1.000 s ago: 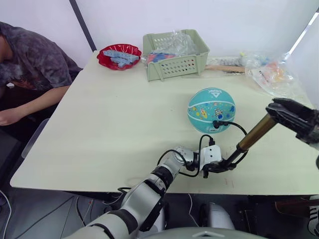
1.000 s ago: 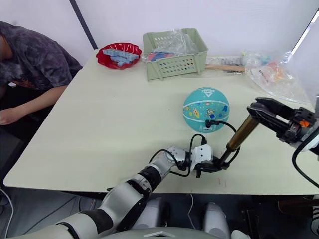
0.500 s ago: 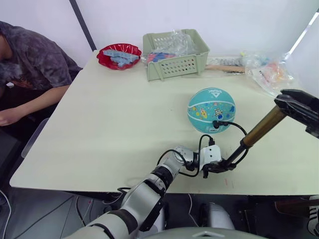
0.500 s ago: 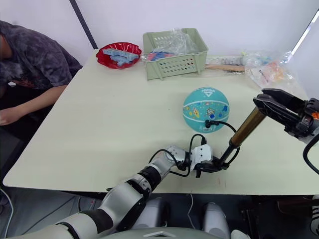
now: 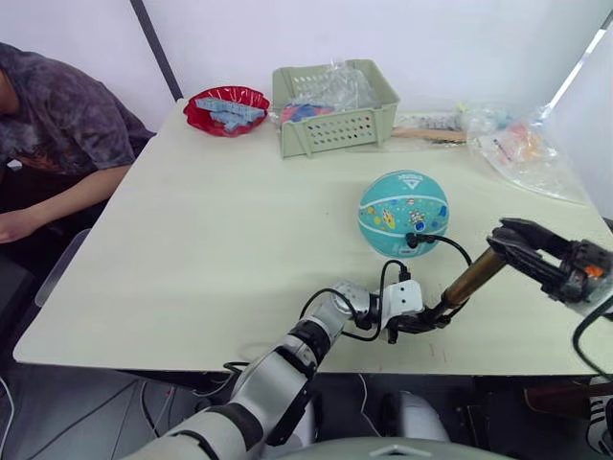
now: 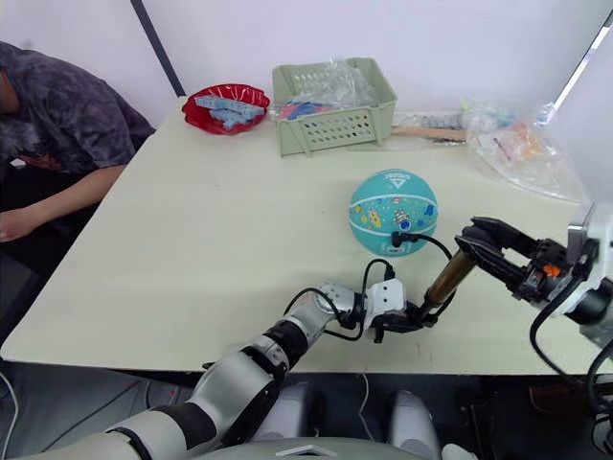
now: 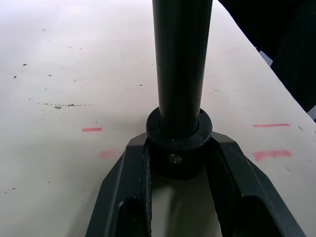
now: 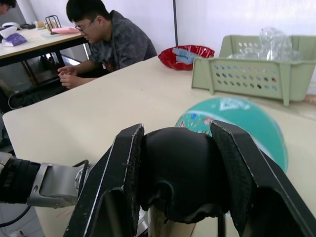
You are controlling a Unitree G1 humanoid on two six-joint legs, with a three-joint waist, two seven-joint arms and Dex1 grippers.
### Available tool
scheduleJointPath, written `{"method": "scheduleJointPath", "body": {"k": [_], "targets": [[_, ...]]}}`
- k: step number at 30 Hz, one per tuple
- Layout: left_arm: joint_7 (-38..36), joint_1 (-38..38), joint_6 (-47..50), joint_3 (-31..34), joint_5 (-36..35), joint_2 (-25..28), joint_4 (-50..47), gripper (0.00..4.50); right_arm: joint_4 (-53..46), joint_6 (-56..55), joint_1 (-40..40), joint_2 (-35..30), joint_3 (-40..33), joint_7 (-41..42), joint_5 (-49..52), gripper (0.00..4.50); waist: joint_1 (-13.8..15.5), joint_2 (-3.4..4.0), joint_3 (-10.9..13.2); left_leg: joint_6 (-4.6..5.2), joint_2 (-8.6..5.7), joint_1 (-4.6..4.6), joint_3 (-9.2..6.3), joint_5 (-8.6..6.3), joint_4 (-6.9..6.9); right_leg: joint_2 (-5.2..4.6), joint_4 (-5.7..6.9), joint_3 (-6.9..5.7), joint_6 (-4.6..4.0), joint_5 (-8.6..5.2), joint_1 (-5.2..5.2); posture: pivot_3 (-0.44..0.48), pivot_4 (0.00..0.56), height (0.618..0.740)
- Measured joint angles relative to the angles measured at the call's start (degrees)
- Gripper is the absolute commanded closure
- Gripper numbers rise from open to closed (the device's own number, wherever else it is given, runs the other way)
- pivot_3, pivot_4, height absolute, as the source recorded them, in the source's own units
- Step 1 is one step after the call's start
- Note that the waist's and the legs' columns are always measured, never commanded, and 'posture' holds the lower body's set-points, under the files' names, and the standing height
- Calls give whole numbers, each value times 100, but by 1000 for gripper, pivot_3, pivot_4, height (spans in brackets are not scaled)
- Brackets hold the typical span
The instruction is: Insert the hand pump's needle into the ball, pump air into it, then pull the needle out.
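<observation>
Landmark is the ball (image 5: 403, 213), teal with white seams, sitting on the pale table (image 5: 211, 220) toward its right half. Behind the ball: green slotted basket (image 5: 334, 105) stuffed with clear plastic, and a red bowl (image 5: 228, 107) just left of the basket. Back-right of the ball: crinkled clear plastic bags (image 5: 530, 149) and a wooden stick-like item (image 5: 429, 134) near the wall. Far left of the ball, off the table edge, a person (image 5: 57, 134) in a dark patterned shirt leans in with forearm low. Nothing lies between ball and grippers except the thin black hose (image 5: 450, 244), which arcs from the ball's near side, where the needle (image 5: 416, 240) fitting sits against the ball surface. The hand pump (image 5: 469, 279) slants up from near the table's front edge, in front of the ball, rising to the right. Left gripper (image 5: 414, 322) reaches in low from the front, forearm stretched along the table, fingers (image 7: 123, 197) clamped either side of the pump's black base collar. Right gripper (image 6: 479, 238) comes in from the right of the ball, raised off the table, fingers (image 8: 121, 182) closed around the pump's black top handle.
</observation>
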Motion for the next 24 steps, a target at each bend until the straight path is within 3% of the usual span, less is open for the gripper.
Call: {"method": "scheduleJointPath", "body": {"k": [10, 17, 24], "targets": [[31, 48, 7, 7, 21, -7, 4, 3392, 589, -1220, 451, 605, 954, 324, -1262, 2900, -2, 0, -50, -1, 1, 2, -4, 0, -3, -1, 0, -3, -1, -1, 1, 0, 150, 738], [31, 56, 7, 32, 19, -14, 4, 3392, 567, -1182, 369, 502, 918, 298, -1224, 2900, 1, 8, -47, -1, 2, 2, -7, 0, -3, 0, 0, -5, -1, -1, 1, 0, 150, 738], [-8, 47, 1, 47, -30, -90, -4, 3392, 440, -452, 203, 34, 437, 212, -629, 2900, 26, 55, -8, -1, -8, -8, -6, 0, -3, -11, -2, -8, -1, 0, -2, 0, 150, 738]]}}
